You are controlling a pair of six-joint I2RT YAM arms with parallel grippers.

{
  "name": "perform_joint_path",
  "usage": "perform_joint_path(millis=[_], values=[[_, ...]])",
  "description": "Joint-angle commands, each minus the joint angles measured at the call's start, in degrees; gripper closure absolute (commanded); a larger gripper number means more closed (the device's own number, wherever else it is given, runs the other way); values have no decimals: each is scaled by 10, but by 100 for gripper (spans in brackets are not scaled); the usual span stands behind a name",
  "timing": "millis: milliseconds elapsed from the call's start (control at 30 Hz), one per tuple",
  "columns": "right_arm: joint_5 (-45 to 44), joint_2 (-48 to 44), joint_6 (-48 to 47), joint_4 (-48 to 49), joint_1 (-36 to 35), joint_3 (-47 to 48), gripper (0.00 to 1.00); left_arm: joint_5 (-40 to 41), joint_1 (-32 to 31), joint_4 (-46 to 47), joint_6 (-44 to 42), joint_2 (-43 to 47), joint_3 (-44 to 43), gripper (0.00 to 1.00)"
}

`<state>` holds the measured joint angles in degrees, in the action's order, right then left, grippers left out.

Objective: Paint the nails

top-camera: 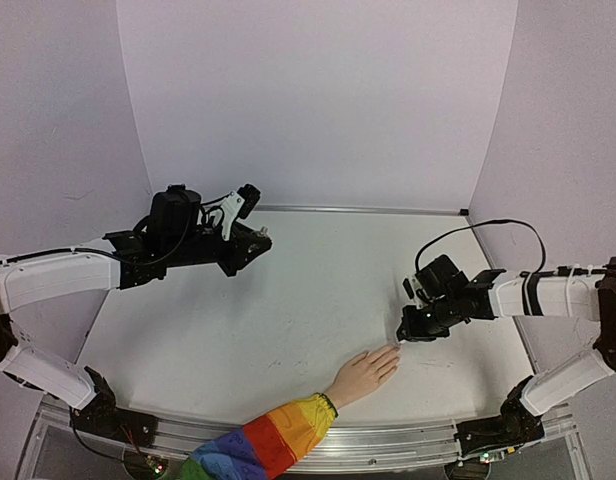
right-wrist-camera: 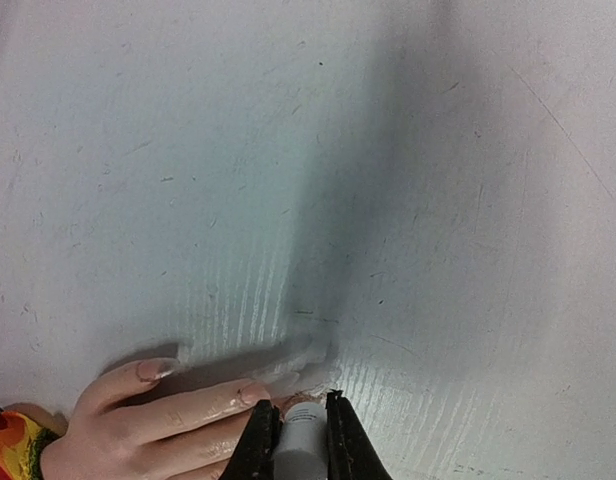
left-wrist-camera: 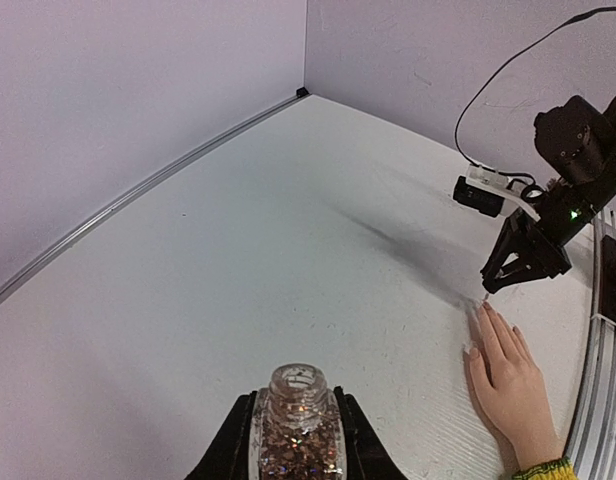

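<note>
With right gripper (right-wrist-camera: 300, 408) pinched on brush (right-wrist-camera: 299, 445), bottom centre of right wrist view, draw it lightly along nails (right-wrist-camera: 256, 392) of hand (top-camera: 366, 375), lower centre overhead; avoid skin. Steady bottle (left-wrist-camera: 294, 390), clamped in left gripper (left-wrist-camera: 295, 425), bottom of left wrist view.

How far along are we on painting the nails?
Done: the bottle is open, held by the left gripper. In hand: the right gripper holds the brush cap at the fingertips of the hand. Left: the nails look pale; coated ones cannot be told.
</note>
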<state>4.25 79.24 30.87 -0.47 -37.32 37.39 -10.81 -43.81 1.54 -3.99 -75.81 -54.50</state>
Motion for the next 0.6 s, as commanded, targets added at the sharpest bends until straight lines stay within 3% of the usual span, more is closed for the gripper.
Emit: perform_joint_path(millis=[0, 433, 567], values=[[-22, 13, 9, -14, -3, 14, 100, -3, 2, 30, -2, 14, -10, 100], [-86, -10, 25, -30, -3, 26, 100, 2, 2, 30, -3, 13, -8, 100], [-62, -33, 15, -38, -3, 23, 100, 0, 2, 30, -1, 16, -5, 100]])
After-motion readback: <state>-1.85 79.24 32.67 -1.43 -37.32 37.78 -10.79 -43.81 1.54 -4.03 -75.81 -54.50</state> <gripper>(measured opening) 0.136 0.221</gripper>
